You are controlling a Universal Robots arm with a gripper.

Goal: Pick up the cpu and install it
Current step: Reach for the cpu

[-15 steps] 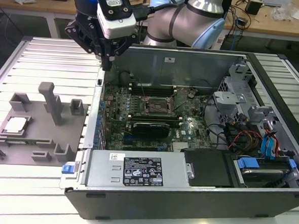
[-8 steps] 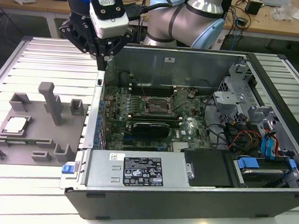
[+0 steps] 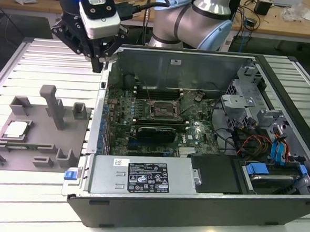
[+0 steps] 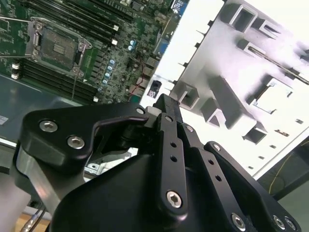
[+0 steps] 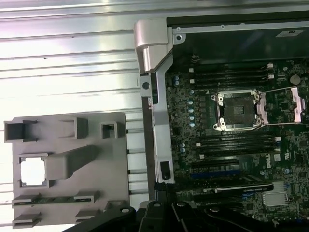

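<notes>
Over the computer case wall: gripper, jaws pressed together, holding nothing. Cpu lying flat in its pocket on the grey tray, well apart. Might bump the tall grey post nearby.

A large black label sits on the power supply box inside the computer case. It carries rows of fine print and small marks, none of them legible. A small sticker lies just beside it, and a wall sticker is on the case's far inner wall; both are unreadable. In the first wrist view, white lettering marks the circuit board, reading "DELL".
</notes>
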